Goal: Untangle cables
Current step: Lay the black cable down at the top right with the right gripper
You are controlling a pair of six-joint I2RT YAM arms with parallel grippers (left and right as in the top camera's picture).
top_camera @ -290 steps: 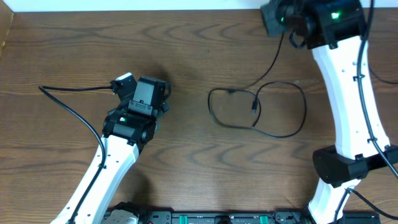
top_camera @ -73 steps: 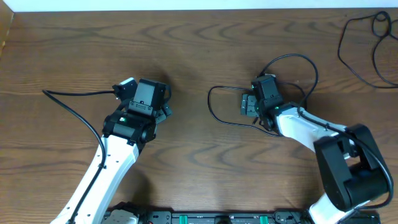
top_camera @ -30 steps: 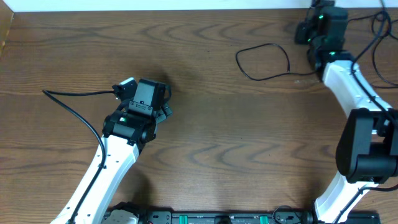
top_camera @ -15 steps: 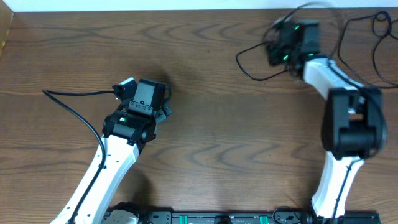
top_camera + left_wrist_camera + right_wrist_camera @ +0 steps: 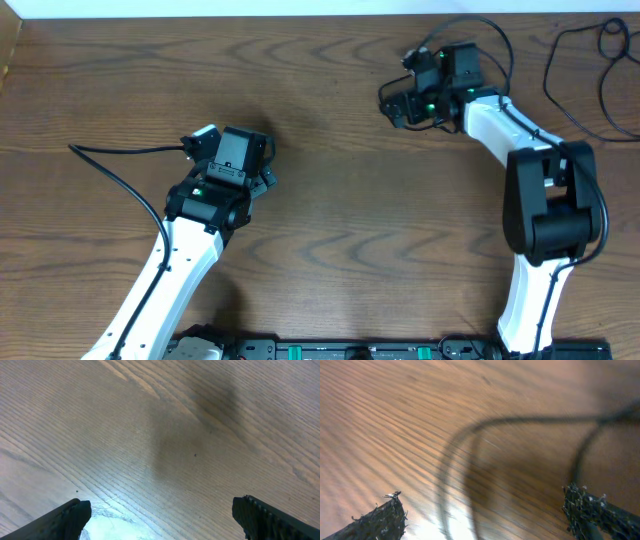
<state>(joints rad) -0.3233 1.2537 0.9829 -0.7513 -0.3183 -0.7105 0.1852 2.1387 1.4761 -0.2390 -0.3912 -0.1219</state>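
A thin black cable lies in a loop on the wooden table at the back right; only parts of its left and right sides show past my right gripper, which hovers over it. In the right wrist view the cable curves, blurred, across the table ahead of the right gripper, whose jaws are open with nothing between them. A second black cable lies in loose loops at the far right edge. My left gripper sits at centre left, apart from both cables. In its own view the left gripper is open over bare wood.
The right arm reaches up the right side from the front edge. A thicker black arm wire trails left from the left wrist. The table's back edge runs just behind the cables.
The right gripper has come down over the cable loop, and its jaws have gone from shut to open. The left arm has not moved.
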